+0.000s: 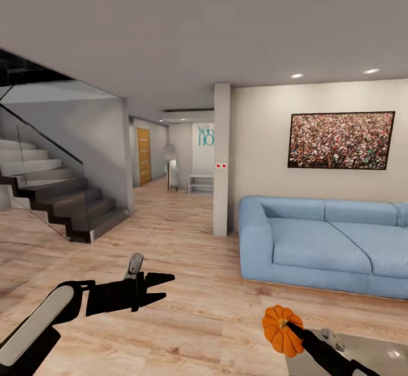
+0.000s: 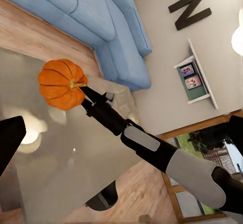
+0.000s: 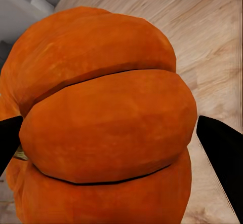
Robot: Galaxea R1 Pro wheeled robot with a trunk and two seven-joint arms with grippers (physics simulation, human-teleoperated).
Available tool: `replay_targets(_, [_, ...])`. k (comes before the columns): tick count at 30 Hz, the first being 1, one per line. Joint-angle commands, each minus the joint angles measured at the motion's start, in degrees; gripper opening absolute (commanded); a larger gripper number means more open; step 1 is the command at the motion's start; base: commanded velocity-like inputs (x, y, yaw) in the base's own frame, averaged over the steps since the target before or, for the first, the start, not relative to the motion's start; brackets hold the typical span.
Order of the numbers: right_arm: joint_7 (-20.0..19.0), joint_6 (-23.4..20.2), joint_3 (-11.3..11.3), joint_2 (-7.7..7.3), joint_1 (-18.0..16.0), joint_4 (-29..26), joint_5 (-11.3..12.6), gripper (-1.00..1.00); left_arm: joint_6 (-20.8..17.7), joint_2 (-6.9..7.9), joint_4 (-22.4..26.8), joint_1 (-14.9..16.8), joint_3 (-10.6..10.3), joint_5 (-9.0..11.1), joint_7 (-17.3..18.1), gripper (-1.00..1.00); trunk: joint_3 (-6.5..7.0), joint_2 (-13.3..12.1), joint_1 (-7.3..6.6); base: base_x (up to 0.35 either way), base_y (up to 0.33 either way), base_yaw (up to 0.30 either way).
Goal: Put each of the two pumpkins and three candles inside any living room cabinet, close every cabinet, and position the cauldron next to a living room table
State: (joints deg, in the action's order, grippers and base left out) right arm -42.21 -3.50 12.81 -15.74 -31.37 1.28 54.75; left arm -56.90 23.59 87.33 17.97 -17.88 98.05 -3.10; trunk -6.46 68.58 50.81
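Right claw (image 1: 290, 326) clamped on pumpkin (image 1: 281, 330) over grey table (image 1: 374, 353), left claw (image 1: 161, 286) open and empty; likely light, rigid, ribs offering grip across the middle.

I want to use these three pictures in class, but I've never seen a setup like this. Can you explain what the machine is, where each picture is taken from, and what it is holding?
These are simulator renders of a wheeled robot with two arms. The head view looks out over a living room with a blue sofa and stairs. The left gripper is held out, open and carrying nothing. The right gripper is shut on an orange pumpkin, lifted above the grey glassy table. The left wrist view looks across at that right arm and pumpkin. The right wrist view sits so close that the pumpkin looms large between its dark fingers.
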Motion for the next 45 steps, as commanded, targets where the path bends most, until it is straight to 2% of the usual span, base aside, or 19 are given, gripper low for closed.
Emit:
replay_targets(1, [-0.2,-0.4,0.2,0.01,-0.1,0.1,0.6,-1.00,-0.1,0.05,0.0,0.0,0.0,0.4,-0.3,1.00,-0.09,0.1,0.01,-0.006,0.034,-0.205])
replay_targets(15, [-0.3,-0.4,0.9,0.28,-0.1,-0.5,-0.1,-1.00,-0.1,0.05,0.0,0.0,0.0,0.4,-0.3,1.00,-0.09,0.1,0.01,-0.001,0.005,-0.019])
replay_targets(19, [0.4,-2.9,4.1,0.12,-0.2,-0.6,-2.1,-1.00,-0.1,0.05,0.0,0.0,0.0,0.4,-0.3,1.00,-0.09,0.1,0.01,0.000,0.000,0.000])
replay_targets(20, [1.1,-4.2,4.7,0.14,-0.3,-0.7,-2.5,-1.00,-0.1,0.07,0.0,0.0,0.0,0.4,-0.3,1.00,-0.09,0.1,0.01,0.000,0.000,0.000])
replay_targets(22, [5.4,-7.4,5.4,0.28,-1.4,-3.6,-2.9,-1.00,-0.1,0.43,-0.3,0.0,0.1,0.4,-0.3,1.00,-0.09,0.1,0.01,0.000,0.000,0.000])
replay_targets(26, [17.8,-13.1,5.6,0.35,-2.3,-14.7,-3.1,-1.00,0.0,1.84,-1.1,0.0,0.2,0.4,-0.3,1.00,-0.09,0.1,0.01,0.000,0.000,0.000])
replay_targets(29, [23.2,-15.7,5.7,0.46,-2.4,-20.7,-3.2,-1.00,0.0,2.26,-2.5,0.0,0.9,0.4,-0.3,1.00,-0.09,0.1,0.01,0.000,0.000,0.000])
replay_targets(33, [25.0,-16.6,5.8,0.52,-2.5,-23.4,-3.3,-1.00,0.0,2.55,-5.7,0.0,3.8,0.3,-0.4,1.00,-0.09,0.1,0.01,0.000,0.000,0.000])
replay_targets(36, [25.3,-16.7,5.8,0.44,-2.5,-23.8,-3.3,-1.00,0.1,3.46,-8.7,0.0,5.4,0.2,-0.4,1.00,-0.09,0.1,0.01,0.000,0.000,0.000])
replay_targets(42, [24.7,-17.0,5.8,0.33,-2.5,-25.1,-3.3,-1.00,0.3,4.87,-16.9,0.4,6.3,0.1,-0.7,1.00,-0.09,0.1,0.01,0.000,0.000,0.000])
replay_targets(43, [24.7,-16.9,5.9,0.34,-2.5,-25.5,-3.4,-1.00,0.4,5.05,-19.0,0.8,6.3,-1.0,-0.7,1.00,-0.09,0.1,0.01,0.000,0.000,0.000])
replay_targets(45, [24.6,-17.0,5.9,0.30,-2.5,-25.8,-3.4,-1.00,0.4,5.11,-21.1,1.7,6.4,-5.0,-0.6,1.00,-0.09,0.1,0.01,0.000,0.000,0.000])
